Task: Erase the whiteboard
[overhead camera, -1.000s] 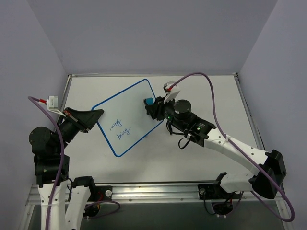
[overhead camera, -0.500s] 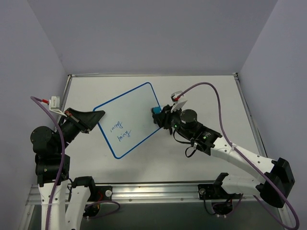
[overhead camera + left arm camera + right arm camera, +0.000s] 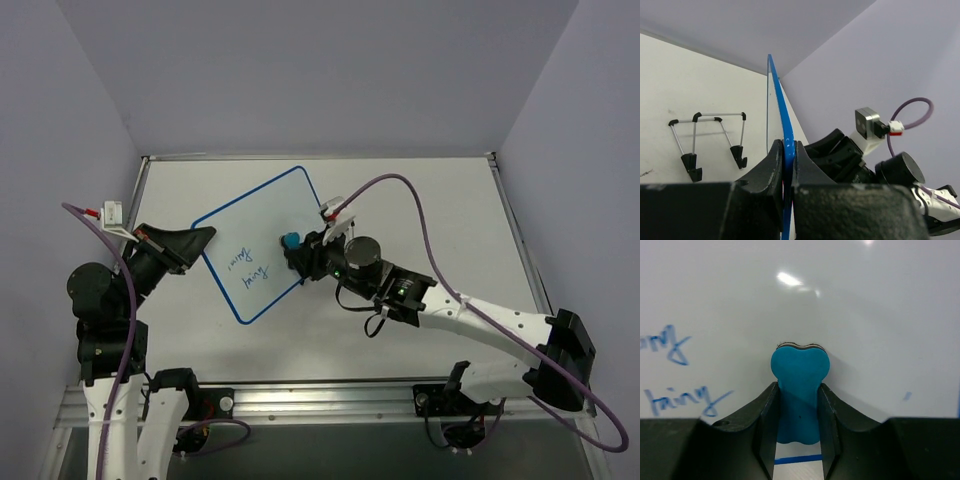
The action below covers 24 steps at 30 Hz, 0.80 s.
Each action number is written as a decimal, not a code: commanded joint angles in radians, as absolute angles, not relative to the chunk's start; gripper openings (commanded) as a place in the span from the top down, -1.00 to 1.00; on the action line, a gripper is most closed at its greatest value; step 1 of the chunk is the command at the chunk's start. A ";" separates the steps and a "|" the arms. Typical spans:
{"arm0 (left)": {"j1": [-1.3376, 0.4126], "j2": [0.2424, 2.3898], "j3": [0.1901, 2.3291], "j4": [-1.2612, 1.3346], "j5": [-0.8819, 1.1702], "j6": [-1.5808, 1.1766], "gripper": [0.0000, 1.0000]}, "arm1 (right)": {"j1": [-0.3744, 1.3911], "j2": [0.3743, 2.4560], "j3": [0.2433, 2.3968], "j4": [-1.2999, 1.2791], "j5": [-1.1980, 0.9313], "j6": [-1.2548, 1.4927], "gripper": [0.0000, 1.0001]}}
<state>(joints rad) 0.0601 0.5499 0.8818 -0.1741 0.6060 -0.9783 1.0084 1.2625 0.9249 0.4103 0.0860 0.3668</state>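
Note:
The whiteboard (image 3: 255, 235), white with a thin blue frame, tilts across the left half of the table. Blue handwriting (image 3: 250, 268) covers its lower part; its upper part is wiped. My left gripper (image 3: 200, 240) is shut on the board's left edge, and the left wrist view shows the blue frame (image 3: 785, 135) pinched edge-on between the jaws. My right gripper (image 3: 298, 252) is shut on a small blue eraser (image 3: 290, 241), which presses against the board face right of the writing. In the right wrist view the eraser (image 3: 799, 385) sits between the fingers, with the writing (image 3: 675, 390) at left.
A thin silver wire stand (image 3: 707, 137) with black joints and feet lies on the table behind the board, seen only in the left wrist view. Purple cables loop over both arms (image 3: 420, 200). Lavender walls close in the white table (image 3: 430, 200) on three sides.
My right gripper swung the eraser from the board's right edge leftward and down onto its face, close to the handwriting. The board shifted slightly in the left gripper's hold.

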 commanded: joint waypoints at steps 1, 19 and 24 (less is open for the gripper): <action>0.043 0.525 0.914 0.002 0.654 -1.123 0.95 | 1.136 1.324 0.995 0.505 0.090 0.387 1.00; 0.037 0.508 0.948 -0.072 0.655 -1.085 0.95 | 1.181 1.531 1.262 0.279 0.321 0.368 1.00; 0.028 0.506 0.985 -0.112 0.658 -1.031 0.95 | 1.106 1.546 1.310 0.143 0.429 0.351 1.00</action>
<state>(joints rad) 0.0593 0.5446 0.8730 -0.2306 0.5480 -0.9268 1.1538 1.4998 1.2892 0.3157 0.2806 0.3737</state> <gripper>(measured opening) 0.088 0.282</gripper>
